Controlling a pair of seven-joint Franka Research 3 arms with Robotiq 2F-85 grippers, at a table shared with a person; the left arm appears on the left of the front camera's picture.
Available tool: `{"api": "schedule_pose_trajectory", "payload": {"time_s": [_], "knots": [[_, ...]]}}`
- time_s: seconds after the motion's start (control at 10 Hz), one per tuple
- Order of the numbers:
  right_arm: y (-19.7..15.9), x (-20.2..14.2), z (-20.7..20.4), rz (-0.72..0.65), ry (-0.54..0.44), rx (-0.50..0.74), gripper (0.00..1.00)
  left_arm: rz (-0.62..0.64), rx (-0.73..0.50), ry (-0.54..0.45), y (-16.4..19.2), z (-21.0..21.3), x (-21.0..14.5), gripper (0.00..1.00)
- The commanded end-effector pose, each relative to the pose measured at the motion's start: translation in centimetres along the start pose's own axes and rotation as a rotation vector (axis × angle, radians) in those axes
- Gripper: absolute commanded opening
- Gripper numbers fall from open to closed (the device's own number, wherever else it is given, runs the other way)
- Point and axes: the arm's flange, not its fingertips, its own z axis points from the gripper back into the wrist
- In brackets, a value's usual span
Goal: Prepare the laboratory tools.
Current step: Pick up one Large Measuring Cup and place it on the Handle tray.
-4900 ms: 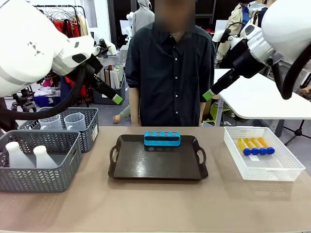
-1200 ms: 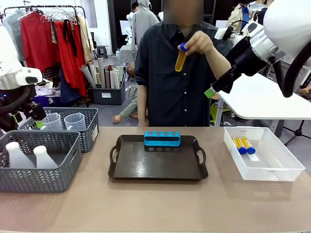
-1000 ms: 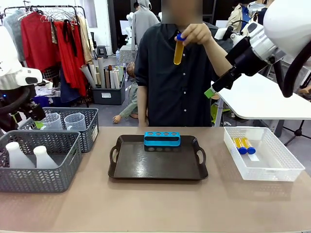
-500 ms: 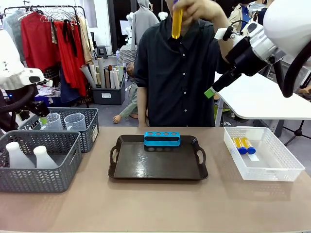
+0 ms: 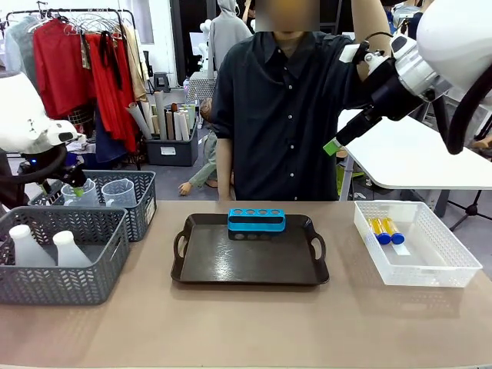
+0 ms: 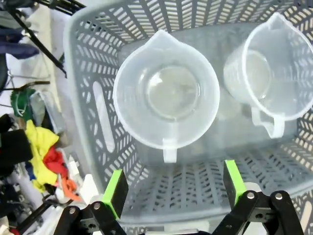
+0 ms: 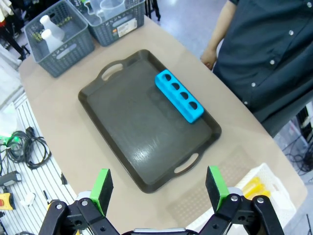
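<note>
Beakers [image 6: 166, 95] (two), basket [image 6: 93, 117] around — left hand [image 6: 174, 185] above

Two blue-capped tubes [image 5: 382, 229] of amber-yellow liquid lie flat, close side by side, caps toward the near edge, in the white bin [image 5: 430, 270] at the right of the worktop [image 5: 246, 323].

Two clear measuring beakers [image 6: 166, 93], empty and upright, stand side by side in the far grey basket [image 6: 93, 112], handles turned the same way.

Two translucent white flasks [image 5: 24, 246] stand upright, side by side, in the near grey basket [image 5: 77, 286] on the left.
</note>
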Motion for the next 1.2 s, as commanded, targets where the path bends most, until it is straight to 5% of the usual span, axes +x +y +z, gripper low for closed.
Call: {"api": "schedule_pose_trajectory", "payload": {"time_s": [0.0,1.1], "knots": [[0.0,-0.1,0.0,-0.001,-0.007,0.008,1.0,0.06,-0.02,-0.001,0.2,-0.7,0.7,1.0],[0.0,-0.1,0.0,-0.001,-0.007,0.008,1.0,0.11,-0.008,0.035,1.1,-5.9,1.8,1.0]]}}
